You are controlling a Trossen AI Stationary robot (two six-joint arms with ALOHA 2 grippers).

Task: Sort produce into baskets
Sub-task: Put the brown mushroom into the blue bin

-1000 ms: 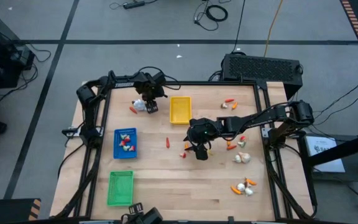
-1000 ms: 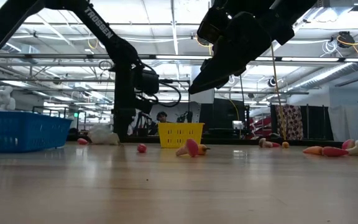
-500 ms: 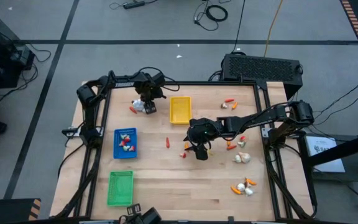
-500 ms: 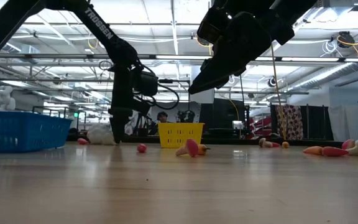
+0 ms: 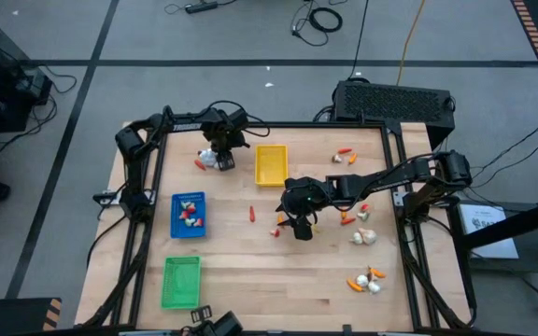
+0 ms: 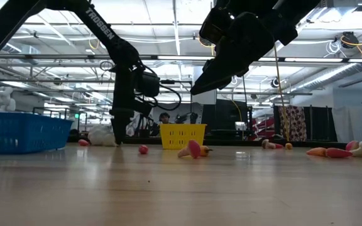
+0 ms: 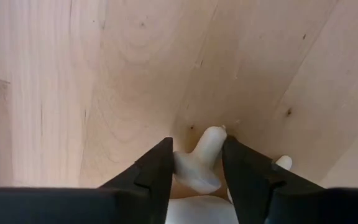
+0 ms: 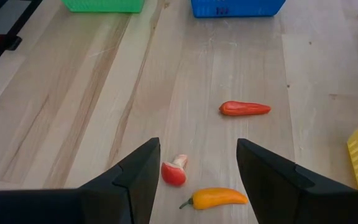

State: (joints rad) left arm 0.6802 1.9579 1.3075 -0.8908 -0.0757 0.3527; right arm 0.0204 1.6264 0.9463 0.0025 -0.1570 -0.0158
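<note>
A: Left gripper (image 7: 194, 163) is down at the far-left part of the table (image 5: 278, 280), just left of the yellow tray (image 5: 271, 165). A second ago it was already down at the whitish garlic bulb (image 7: 199, 163), open wider; now the fingers straddle the bulb's stem and have narrowed onto it.

B: Gripped, then?

A: Both pads look to touch the stem in the left wrist view. I'd call it a closing grip, bulb not yet off the wood. A second white bulb (image 7: 283, 163) lies just beside, outside the fingers.

B: Right arm?

A: No change across the second. Right gripper (image 8: 194, 171) hovers mid-table, fingers apart, holding nothing. Below it: a small red-and-white piece (image 8: 174, 172), a yellow-orange pepper (image 8: 216, 198), and a red pepper (image 8: 245, 109) a bit farther off.

B: Trays?

A: Blue tray (image 5: 188, 215) at left holds a few red-and-white pieces. Green tray (image 5: 180, 281) at near-left looks bare. The yellow one shows nothing inside from above.

B: Meaning for the sort?

A: Early going, by my reckoning. Clusters sit unsorted along the right side (image 5: 364, 280). The left pick is the live step; if the stem grip holds, lifting comes next. A pinch that narrow could let the bulb swing or slip.
</note>
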